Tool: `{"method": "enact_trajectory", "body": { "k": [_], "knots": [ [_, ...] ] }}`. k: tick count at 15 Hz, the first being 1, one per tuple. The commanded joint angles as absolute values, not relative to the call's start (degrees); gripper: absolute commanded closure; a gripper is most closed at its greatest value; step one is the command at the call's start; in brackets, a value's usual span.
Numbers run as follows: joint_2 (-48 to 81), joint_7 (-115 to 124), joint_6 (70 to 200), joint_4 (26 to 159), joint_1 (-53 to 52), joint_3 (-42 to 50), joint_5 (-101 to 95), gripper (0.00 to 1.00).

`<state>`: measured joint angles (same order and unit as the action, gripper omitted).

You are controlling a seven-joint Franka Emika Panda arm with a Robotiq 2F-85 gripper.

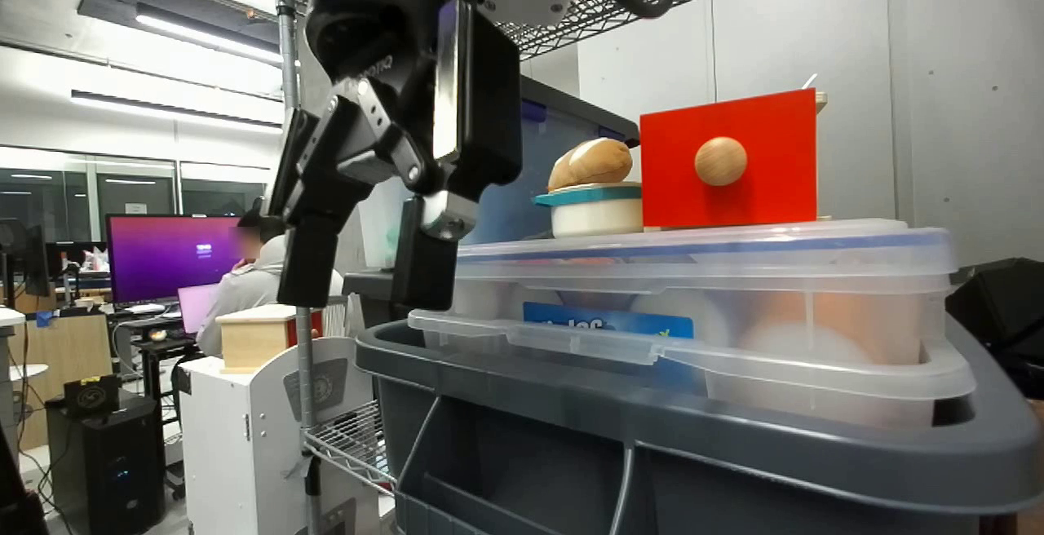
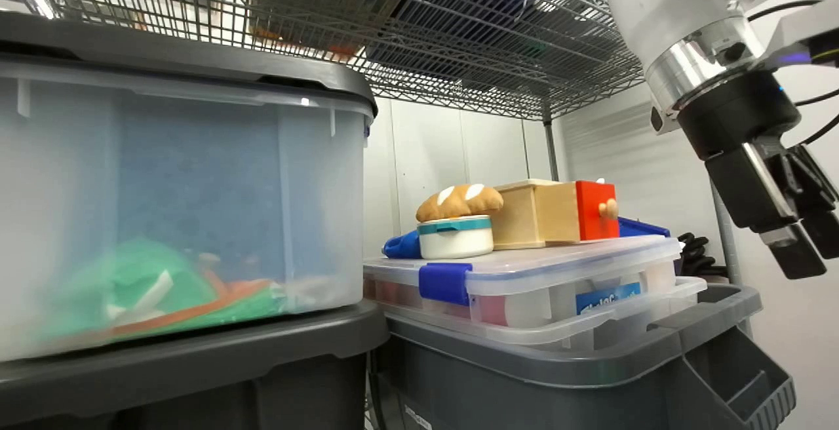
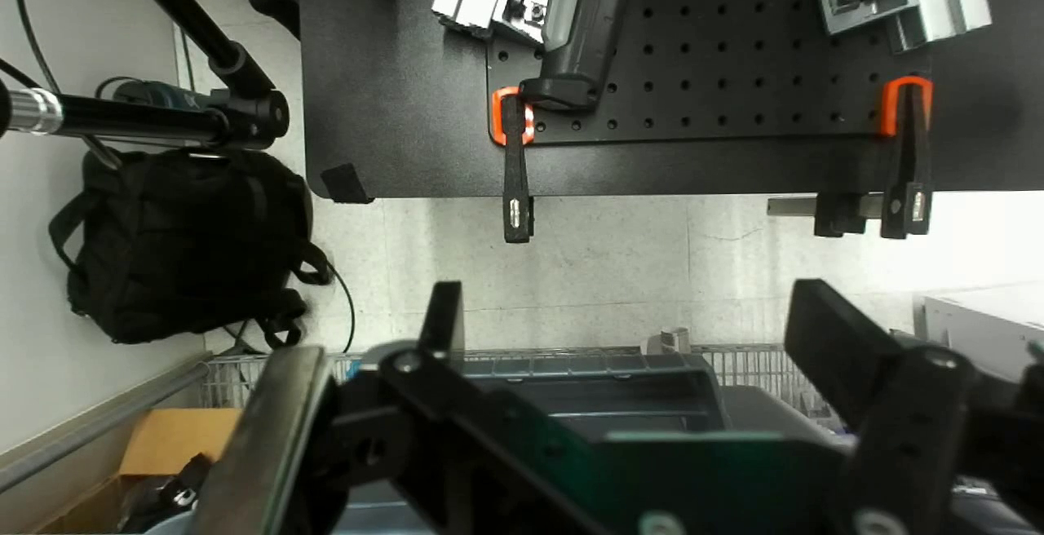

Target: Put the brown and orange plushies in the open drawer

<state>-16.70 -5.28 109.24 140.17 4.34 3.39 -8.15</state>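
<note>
A brown bread-shaped plushie with white patches (image 1: 591, 163) rests on a white pot with a teal rim (image 2: 457, 238); the plushie also shows in an exterior view (image 2: 460, 202). A thin bit of orange shows under it; I cannot tell whether it is the orange plushie, which is otherwise hidden or out of view. Beside the pot, a wooden box (image 2: 514, 218) has its drawer pulled out, with a red front (image 1: 767, 161) and round knob. The drawer's inside is hidden. My gripper (image 1: 365, 278) is open and empty, in front of the drawer and apart from it (image 3: 628, 311).
The box and pot stand on a clear lidded bin (image 2: 564, 259) set on a grey tub (image 1: 693, 429). A large clear bin (image 2: 196, 200) stands nearby. A wire shelf (image 2: 419, 30) hangs above. The wrist view shows a black table with clamps (image 3: 515, 160) and a backpack (image 3: 188, 233).
</note>
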Motion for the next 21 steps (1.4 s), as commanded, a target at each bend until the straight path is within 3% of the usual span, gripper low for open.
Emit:
{"method": "enact_trajectory", "body": {
  "k": [1,6,14,21],
  "knots": [
    [-16.70,-5.22,109.07,140.05,4.07,3.62,-8.19,0.00],
    [-16.70,-5.22,109.07,140.05,4.07,3.62,-8.19,0.00],
    [-14.71,13.53,109.83,137.00,5.04,3.11,-0.56,0.00],
    [-15.44,11.96,110.03,138.06,4.68,3.12,-1.88,0.00]
  ]
}}
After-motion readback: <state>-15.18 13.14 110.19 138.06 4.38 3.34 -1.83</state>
